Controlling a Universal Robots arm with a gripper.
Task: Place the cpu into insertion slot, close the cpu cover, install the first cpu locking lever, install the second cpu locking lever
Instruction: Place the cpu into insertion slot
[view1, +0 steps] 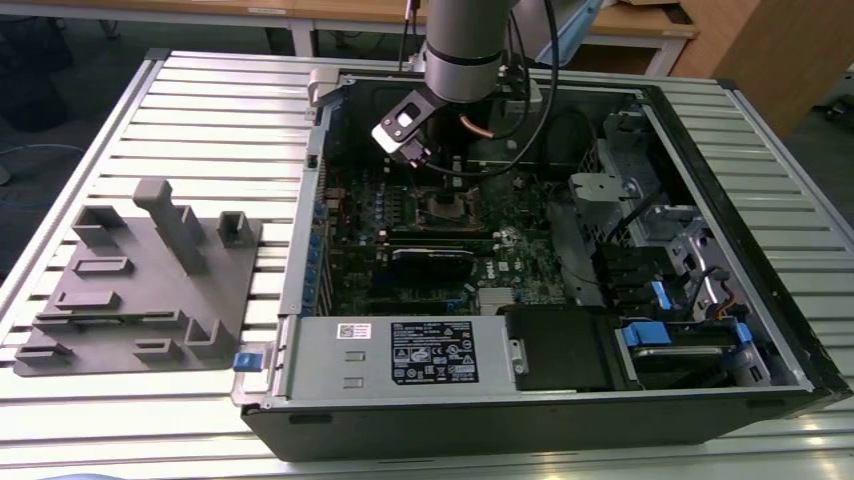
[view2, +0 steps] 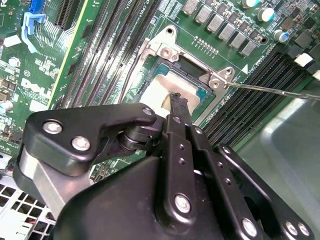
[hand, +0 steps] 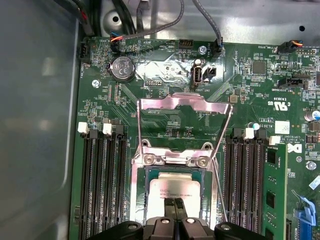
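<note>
Resting in the insertion slot (view2: 196, 67), the cpu (hand: 172, 186) lies beneath the tool (hand: 173, 203), whose fingers are clenched together on nothing, tip at or just above the chip's metal top. The cpu cover (hand: 184, 103) stands tipped open beyond it. Pressing on a crooked chip could bend contacts, and the loose locking lever (hand: 219, 180) might snag the tool.

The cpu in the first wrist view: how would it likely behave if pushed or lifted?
The cpu looks like a flat metal-topped plate, so probably stiff and unlikely to roll or tip. Its smooth top may be slippery under the fingers. Lying within the insertion slot, it would likely resist sideways pushes.
</note>
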